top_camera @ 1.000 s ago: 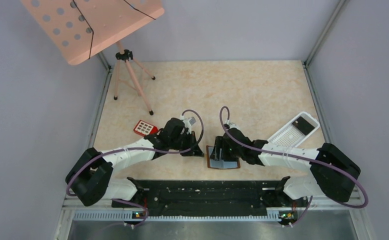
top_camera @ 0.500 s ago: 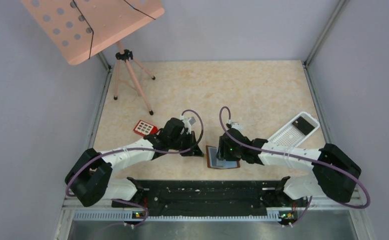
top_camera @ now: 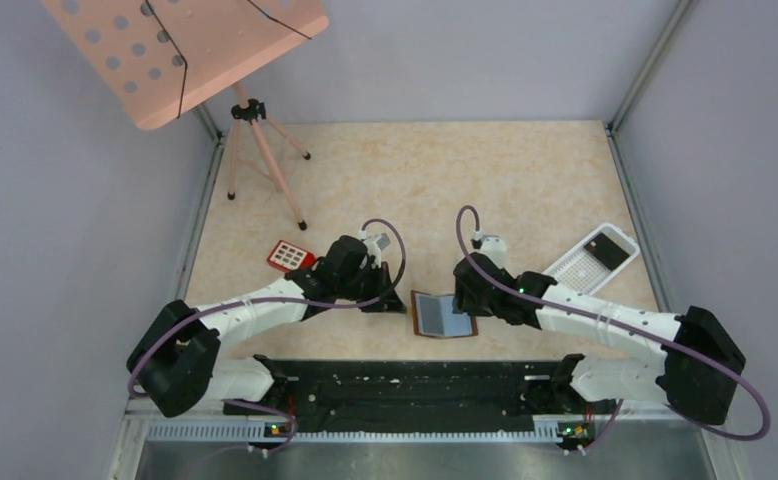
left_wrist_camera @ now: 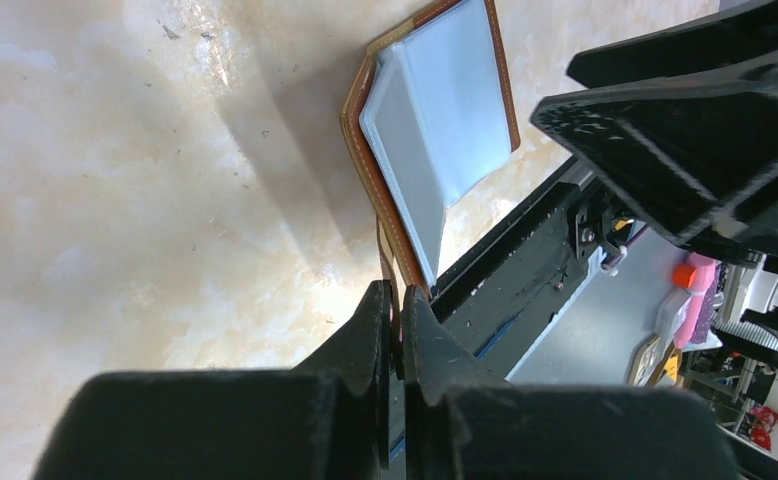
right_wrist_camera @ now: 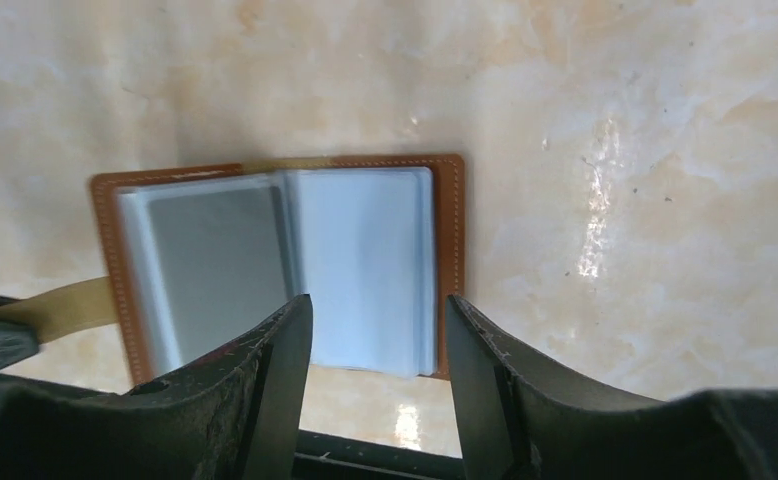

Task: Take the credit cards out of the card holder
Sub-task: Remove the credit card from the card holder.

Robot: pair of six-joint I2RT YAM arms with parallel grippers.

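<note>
Brown leather edges frame the one card holder [top_camera: 443,315], which lies open with its tab side tilted up off the table [top_camera: 485,180] and its blue-grey inside facing up. It sits right at the tips of the left pincer [left_wrist_camera: 396,300] and directly beneath the right pincer [right_wrist_camera: 375,335]. Two pincers are at work. The left one is pressed together on the holder's single tan tab [right_wrist_camera: 60,305], pinching it above the table. The right one hangs above the open pages with its two fingers [right_wrist_camera: 283,345] spread and nothing between them, clear of the holder.

Two inner leaves show from the right wrist: the one nearer the tab looks grey, the other pale blue. Whether either holds a card I cannot tell, since the surfaces are blurred and glossy, and the fingers cover the lower corners.

Beyond the left pincer, on its outer side, rests one red keypad-like block [top_camera: 290,256], partly covered by the arm. One white perforated tray [top_camera: 590,262] lies outward of the right pincer, its near end hidden by that arm. One pink perforated stand [top_camera: 180,50] is cut off by the top edge.
</note>
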